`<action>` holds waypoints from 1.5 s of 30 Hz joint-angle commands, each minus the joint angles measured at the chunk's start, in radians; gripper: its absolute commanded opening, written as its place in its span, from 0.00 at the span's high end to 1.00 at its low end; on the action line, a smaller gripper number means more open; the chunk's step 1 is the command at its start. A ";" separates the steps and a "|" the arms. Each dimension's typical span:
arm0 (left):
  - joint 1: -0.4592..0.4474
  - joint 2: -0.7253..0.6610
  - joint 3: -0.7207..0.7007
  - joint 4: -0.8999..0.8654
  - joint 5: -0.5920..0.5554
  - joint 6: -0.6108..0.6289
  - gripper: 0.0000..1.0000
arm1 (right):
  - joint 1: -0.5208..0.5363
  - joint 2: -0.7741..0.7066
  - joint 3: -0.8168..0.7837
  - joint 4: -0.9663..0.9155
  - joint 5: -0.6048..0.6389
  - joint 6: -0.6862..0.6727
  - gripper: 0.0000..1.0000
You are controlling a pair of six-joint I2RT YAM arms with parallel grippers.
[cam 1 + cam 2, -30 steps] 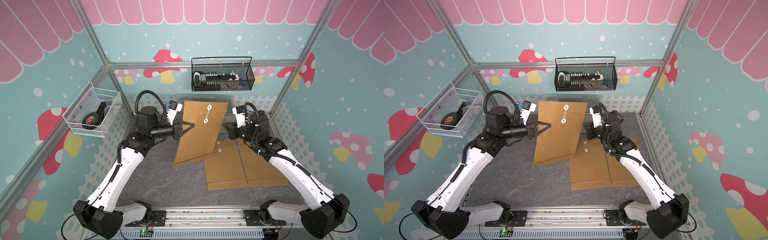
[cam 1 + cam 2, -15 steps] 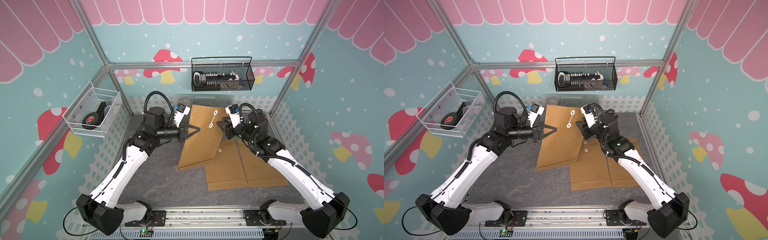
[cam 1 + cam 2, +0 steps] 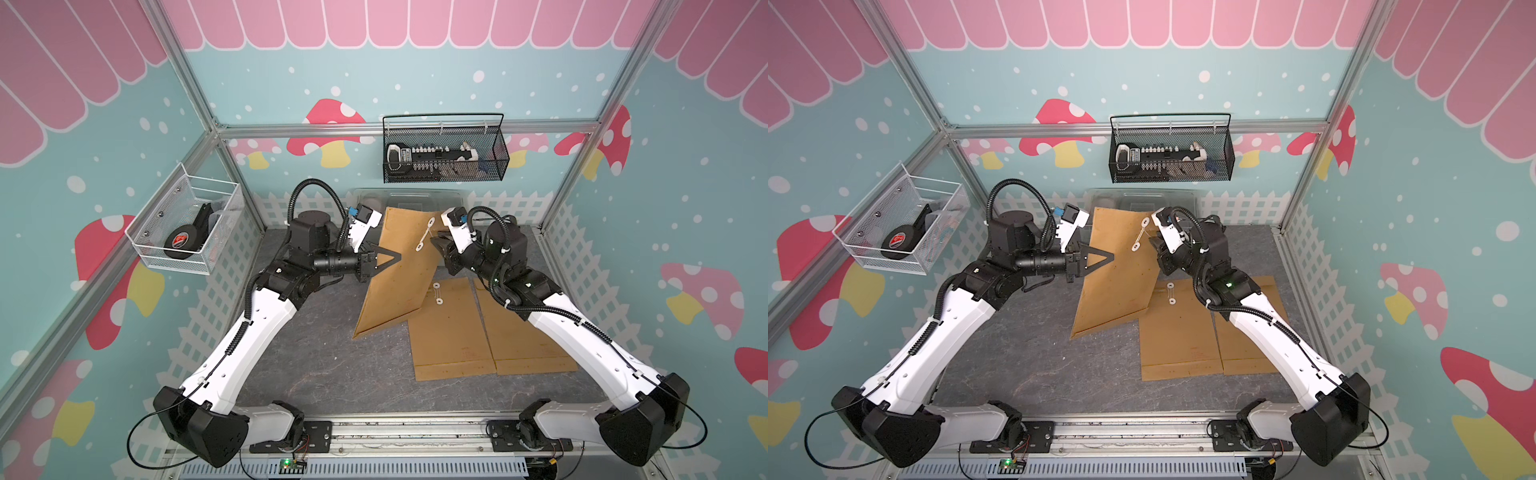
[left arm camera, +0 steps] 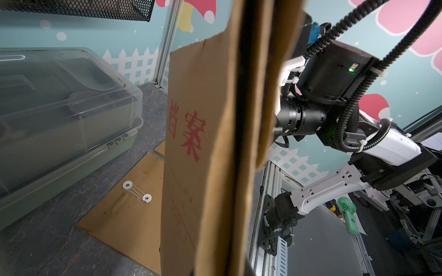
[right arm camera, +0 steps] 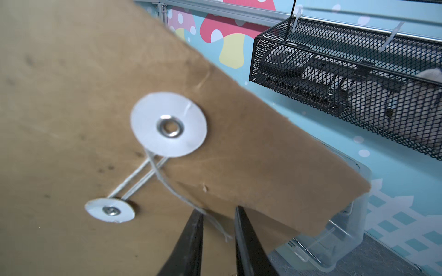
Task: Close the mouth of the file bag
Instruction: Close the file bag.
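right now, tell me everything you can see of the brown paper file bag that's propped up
The raised brown paper file bag is flat, stiff-looking kraft paper, held tilted in the air with its lower edge above the grey table. One face carries red printed characters; the other has two white eyelet discs with white string wound between them, flap folded over. The left gripper is shut on one side edge; the right gripper is open by the string's loose tail.
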 commanded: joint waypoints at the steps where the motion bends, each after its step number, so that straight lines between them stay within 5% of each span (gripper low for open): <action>1: -0.005 0.007 0.038 -0.010 0.040 0.034 1.00 | 0.009 0.017 0.031 0.038 0.003 -0.033 0.78; 11: -0.005 0.014 0.049 -0.023 0.020 0.041 1.00 | 0.015 0.022 0.013 0.050 0.030 -0.009 1.00; 30: 0.033 0.003 0.013 0.004 0.002 0.018 1.00 | 0.014 -0.116 0.008 -0.139 0.062 0.057 1.00; 45: 0.014 -0.025 -0.035 0.004 0.055 0.039 1.00 | -0.004 -0.024 0.180 -0.276 0.165 0.028 1.00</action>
